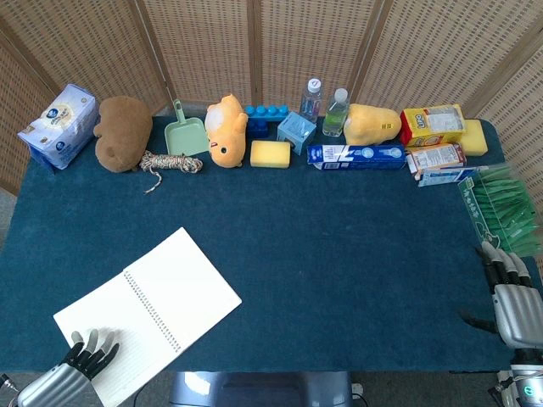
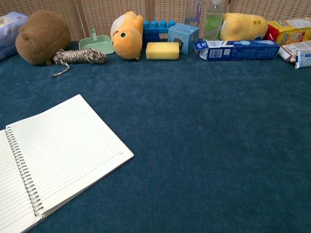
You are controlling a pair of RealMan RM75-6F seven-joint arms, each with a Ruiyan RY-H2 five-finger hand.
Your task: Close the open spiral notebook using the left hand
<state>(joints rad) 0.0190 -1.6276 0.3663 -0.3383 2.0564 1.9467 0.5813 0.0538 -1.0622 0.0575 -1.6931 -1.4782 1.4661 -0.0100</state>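
Blue cloth table (image 1: 339, 254); open spiral notebook (image 1: 153, 309) lower left, light and floppy. Left hand (image 1: 85, 356) spread, touching its left page edge, gripping it. Probably best lifted by that outer edge.

Head cam: high, looks down. Chest cam: low, nearer. Both share notebook (image 1: 148, 314).

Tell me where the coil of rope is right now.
In the head view the coil of rope lies at the back left of the table, between the brown plush and the orange plush, just in front of the green dustpan.
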